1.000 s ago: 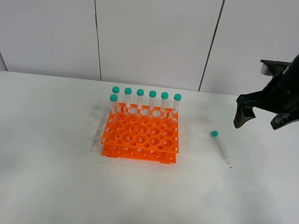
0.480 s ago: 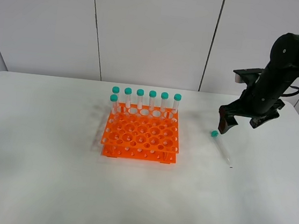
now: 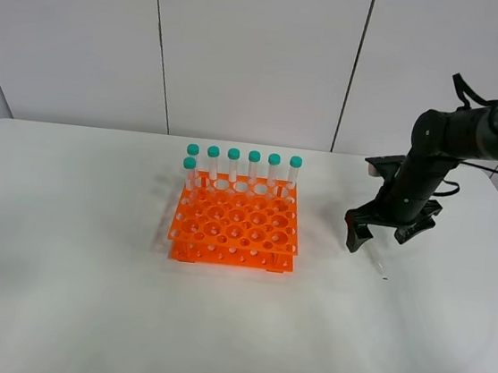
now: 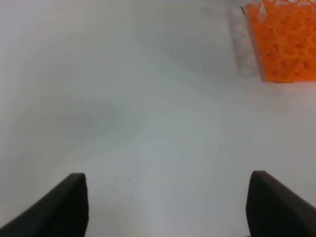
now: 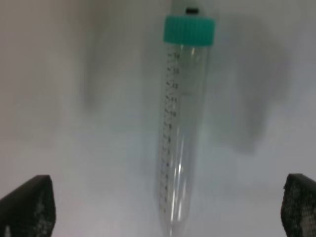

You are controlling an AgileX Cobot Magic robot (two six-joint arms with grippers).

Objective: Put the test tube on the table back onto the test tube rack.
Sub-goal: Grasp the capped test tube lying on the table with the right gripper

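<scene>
one right gripper (image 3: 377, 242), jaws wide apart, low over the test tube (image 5: 183, 133), arm (image 3: 419, 174) bent downward

Open table (image 3: 320, 245) between test tube rack (image 3: 235, 227) and test tube (image 5: 181, 138).

The test tube (image 5: 182, 133) is clear glossy plastic; the table (image 3: 82, 311) matt.

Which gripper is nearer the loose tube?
Right. The right gripper hangs open over the tube; the left gripper faces table near the rack, no tube in its view.
</scene>
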